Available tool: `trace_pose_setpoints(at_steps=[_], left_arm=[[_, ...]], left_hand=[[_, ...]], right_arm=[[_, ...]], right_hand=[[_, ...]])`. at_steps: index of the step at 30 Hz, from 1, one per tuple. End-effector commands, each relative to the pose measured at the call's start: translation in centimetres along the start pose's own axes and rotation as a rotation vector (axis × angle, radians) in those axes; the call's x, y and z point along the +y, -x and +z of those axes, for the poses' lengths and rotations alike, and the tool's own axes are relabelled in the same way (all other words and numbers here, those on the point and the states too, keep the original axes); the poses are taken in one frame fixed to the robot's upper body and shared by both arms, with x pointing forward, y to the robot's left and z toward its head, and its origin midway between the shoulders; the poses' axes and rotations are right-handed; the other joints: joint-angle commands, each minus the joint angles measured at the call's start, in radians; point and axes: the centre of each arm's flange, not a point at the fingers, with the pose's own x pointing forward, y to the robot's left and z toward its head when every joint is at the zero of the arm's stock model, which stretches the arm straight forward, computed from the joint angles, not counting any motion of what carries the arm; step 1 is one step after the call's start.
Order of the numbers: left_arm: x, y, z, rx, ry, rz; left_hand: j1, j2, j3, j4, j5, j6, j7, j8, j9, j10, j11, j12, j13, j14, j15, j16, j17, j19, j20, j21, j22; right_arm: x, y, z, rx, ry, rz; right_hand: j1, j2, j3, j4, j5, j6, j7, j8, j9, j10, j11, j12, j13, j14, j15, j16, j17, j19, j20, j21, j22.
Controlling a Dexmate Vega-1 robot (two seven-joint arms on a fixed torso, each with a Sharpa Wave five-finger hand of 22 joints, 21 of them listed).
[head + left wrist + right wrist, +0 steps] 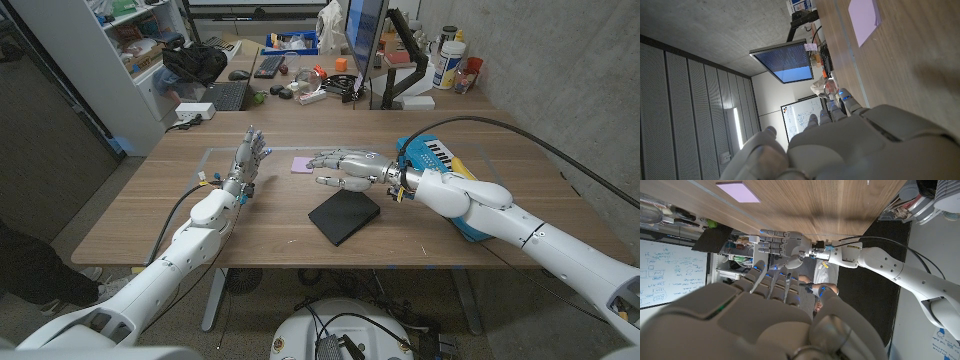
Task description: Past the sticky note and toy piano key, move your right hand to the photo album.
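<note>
A black photo album (344,216) lies on the wooden table, near its middle. Just beyond it my right hand (345,170) hovers, fingers spread and pointing toward picture left, holding nothing; the right wrist view shows its back (765,315). A purple sticky note (303,165) lies right by its fingertips, also seen in the wrist views (863,18) (738,191). The blue toy piano (435,160) lies behind my right forearm. My left hand (245,162) is held level at the left with fingers apart, empty (775,242) (840,145).
A taped rectangle (212,152) marks the work area on the table (150,215). Beyond the far edge stand a monitor (364,45), keyboards (224,96) and desk clutter. A grey cabinet (60,110) stands at the left.
</note>
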Motion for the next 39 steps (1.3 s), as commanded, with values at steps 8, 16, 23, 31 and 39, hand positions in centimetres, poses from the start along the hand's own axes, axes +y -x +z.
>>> trace_pose_setpoints(at_steps=[8, 16, 23, 31, 39], left_arm=[[0.1, 0.1, -0.2, 0.003, 0.0, 0.002], [0.1, 0.0, -0.2, 0.006, -0.001, 0.0], [0.0, 0.0, -0.3, 0.006, 0.0, 0.002], [0.1, 0.2, -0.2, 0.005, -0.001, 0.004], [0.1, 0.4, -0.2, 0.005, -0.002, 0.008]], left_hand=[[0.001, 0.126, -0.005, -0.002, 0.003, -0.298, -0.006, 0.004, 0.002, -0.312, -0.001, 0.003, 0.003, -0.398, -0.046, 0.006, 0.001, -0.356, -0.094, 0.006, 0.002], [0.001, 0.126, -0.006, -0.002, 0.004, -0.298, -0.006, 0.004, 0.002, -0.312, 0.0, 0.003, 0.003, -0.397, -0.047, 0.006, 0.001, -0.356, -0.094, 0.006, 0.002], [0.001, 0.126, -0.006, -0.002, 0.004, -0.298, -0.007, 0.004, 0.002, -0.313, 0.0, 0.003, 0.003, -0.398, -0.047, 0.005, 0.001, -0.356, -0.094, 0.006, 0.002], [0.001, 0.127, -0.006, -0.002, 0.004, -0.299, -0.006, 0.004, 0.002, -0.313, -0.001, 0.003, 0.003, -0.398, -0.047, 0.005, 0.001, -0.356, -0.094, 0.006, 0.002], [0.001, 0.126, -0.006, -0.002, 0.005, -0.299, -0.006, 0.004, 0.002, -0.313, -0.001, 0.003, 0.003, -0.398, -0.046, 0.005, 0.001, -0.356, -0.094, 0.006, 0.002]], right_arm=[[0.5, -0.5, 0.2, -0.001, 0.027, 0.039], [0.9, -0.5, 0.0, 0.002, 0.034, 0.052], [1.1, -0.5, 0.1, 0.002, 0.047, 0.064], [1.2, -0.6, 0.3, 0.002, 0.069, 0.074], [1.6, -0.7, 0.5, 0.0, 0.086, 0.097]], right_hand=[[0.012, 0.031, -0.001, -0.005, -0.002, 0.009, 0.004, 0.001, 0.001, 0.007, 0.004, 0.001, 0.004, 0.004, -0.012, 0.003, 0.004, 0.01, -0.06, -0.007, 0.003], [0.014, 0.031, -0.001, -0.006, -0.002, 0.017, 0.007, 0.003, 0.001, 0.011, 0.005, 0.003, 0.004, 0.005, -0.014, 0.003, 0.004, 0.012, -0.061, -0.008, 0.003], [0.015, 0.031, -0.001, -0.006, -0.002, 0.019, 0.007, 0.004, 0.001, 0.013, 0.004, 0.003, 0.004, 0.006, -0.016, 0.003, 0.004, 0.012, -0.062, -0.009, 0.003], [0.015, 0.032, -0.001, -0.007, -0.002, 0.021, 0.007, 0.004, 0.001, 0.016, 0.003, 0.004, 0.004, 0.007, -0.016, 0.004, 0.004, 0.013, -0.062, -0.01, 0.004], [0.016, 0.032, -0.001, -0.007, -0.002, 0.023, 0.006, 0.004, 0.001, 0.016, 0.003, 0.004, 0.004, 0.008, -0.017, 0.004, 0.004, 0.014, -0.062, -0.01, 0.004]])
